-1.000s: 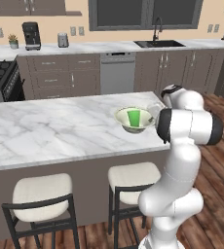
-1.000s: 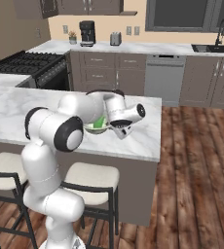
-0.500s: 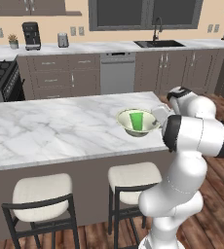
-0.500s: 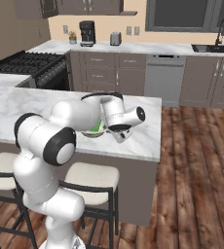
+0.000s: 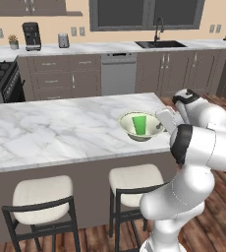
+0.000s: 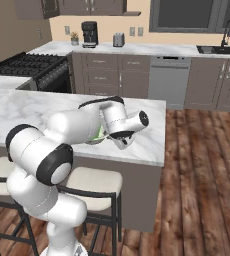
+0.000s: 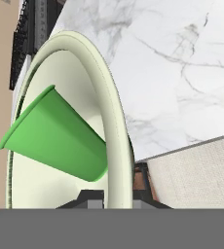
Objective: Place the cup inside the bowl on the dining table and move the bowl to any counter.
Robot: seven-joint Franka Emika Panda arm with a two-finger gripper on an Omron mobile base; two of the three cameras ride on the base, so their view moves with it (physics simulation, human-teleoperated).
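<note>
The cup (image 5: 140, 123) is standing inside the bowl (image 5: 129, 127), its green body rising from the pale greenish floor; in the hand view the cup (image 7: 55, 136) is lying across the picture because that camera is rolled, with its open mouth toward the left and its base against the bowl's (image 7: 115, 121) inner wall near the rim. The bowl is held up just above the right end of the dining desk (image 5: 46, 130), close to the edge and corner of the marble slab. In the right base view a sliver of the bowl (image 6: 100, 134) is peeking out from behind the arm, above the desk (image 6: 32, 107).

The tool (image 7: 115, 198) is gripping the bowl's rim: its 2 dark fingertips (image 7: 89, 198) are sitting on either side of the thin cream wall at the bottom of the hand view, clenched on it. In the left base view the hand (image 5: 167, 119) is reaching in at the bowl's right side.

Below the slab's near edge 2 cushioned stools (image 5: 42, 195) are standing. Beyond the desk the wall-side counter (image 5: 105, 47) is carrying a coffee machine (image 5: 32, 36) and a toaster (image 5: 63, 40), with a sink (image 5: 161, 44) further right.
</note>
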